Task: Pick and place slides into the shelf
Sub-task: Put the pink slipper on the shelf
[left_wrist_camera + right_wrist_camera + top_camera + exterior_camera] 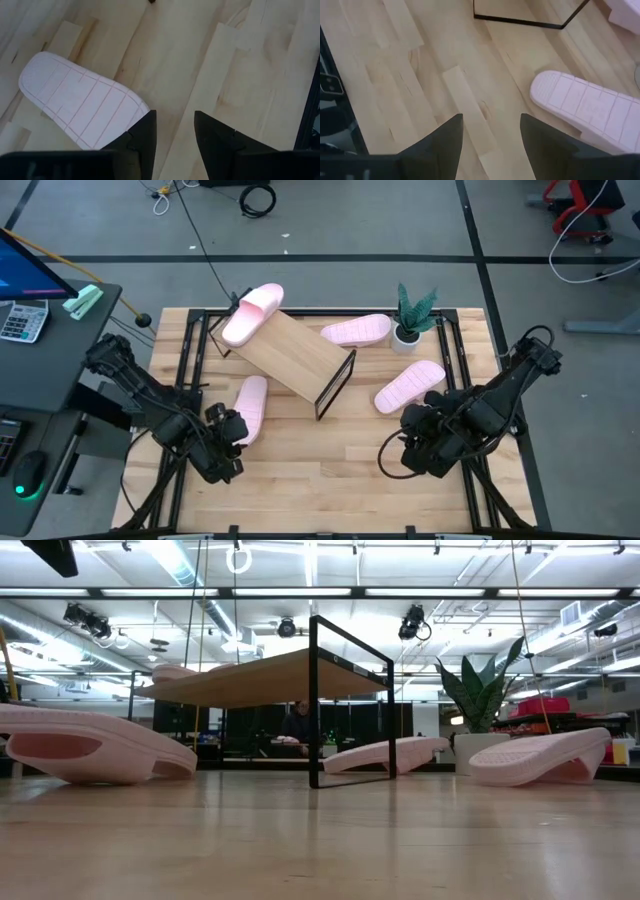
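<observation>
One slide [251, 314] rests on the shelf [291, 354]; three lie on the bench [320, 480]. Both empty jaws stand spread, the left gripper [232, 442] beside the nearest slide [250, 406], the right gripper [418, 442] near another [409, 385]. A grip on the thin sole edge would probably slip.

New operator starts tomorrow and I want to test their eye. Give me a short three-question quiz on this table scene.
1. How many slides lie on the shelf?
2. True or false: the left pincer grips a slide.
3. Which slide is nearest the plant? A) the one at the table's back B) the one by the left arm

Key: 1. One, on the shelf's far end. 2. False; both the left and right pincer are open and empty. 3. A.
</observation>
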{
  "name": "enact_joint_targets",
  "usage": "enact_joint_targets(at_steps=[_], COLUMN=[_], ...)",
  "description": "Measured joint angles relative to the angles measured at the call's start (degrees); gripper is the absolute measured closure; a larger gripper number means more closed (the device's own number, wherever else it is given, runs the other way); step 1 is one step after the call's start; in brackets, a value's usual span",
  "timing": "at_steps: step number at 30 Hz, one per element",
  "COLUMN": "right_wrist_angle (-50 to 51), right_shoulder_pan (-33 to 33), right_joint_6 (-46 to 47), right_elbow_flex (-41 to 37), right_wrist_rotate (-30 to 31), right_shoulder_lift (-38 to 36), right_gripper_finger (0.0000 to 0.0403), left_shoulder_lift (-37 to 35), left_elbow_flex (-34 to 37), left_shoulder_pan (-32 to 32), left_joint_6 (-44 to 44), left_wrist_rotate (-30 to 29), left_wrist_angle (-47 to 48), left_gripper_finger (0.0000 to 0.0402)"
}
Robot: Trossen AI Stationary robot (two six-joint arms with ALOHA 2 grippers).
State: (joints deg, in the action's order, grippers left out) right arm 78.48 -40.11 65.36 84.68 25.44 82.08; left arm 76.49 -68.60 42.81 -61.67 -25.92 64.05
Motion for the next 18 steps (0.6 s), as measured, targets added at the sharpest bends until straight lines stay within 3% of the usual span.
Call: enact_joint_targets(at_steps=[9, 18], right_wrist_angle=[-3.9, -6.7], right_shoulder_pan=[0.4, 0.4], right_joint_6=[-1.1, -1.1], right_elbow_flex=[0.0, -0.1], right_wrist_rotate=[1.3, 2.2], right_shoulder_lift=[0.0, 0.0], right_gripper_finger=[0.0199, 0.0199], left_shoulder_lift=[0.5, 0.4], left_elbow_flex=[0.2, 5.1], left_shoulder_pan=[2.2, 4.5], left_joint_6=[2.4, 5.9], left_wrist_rotate=[0.2, 0.6], left_wrist_angle=[3.0, 2.8], left_gripper_finger=[0.0245, 0.0161])
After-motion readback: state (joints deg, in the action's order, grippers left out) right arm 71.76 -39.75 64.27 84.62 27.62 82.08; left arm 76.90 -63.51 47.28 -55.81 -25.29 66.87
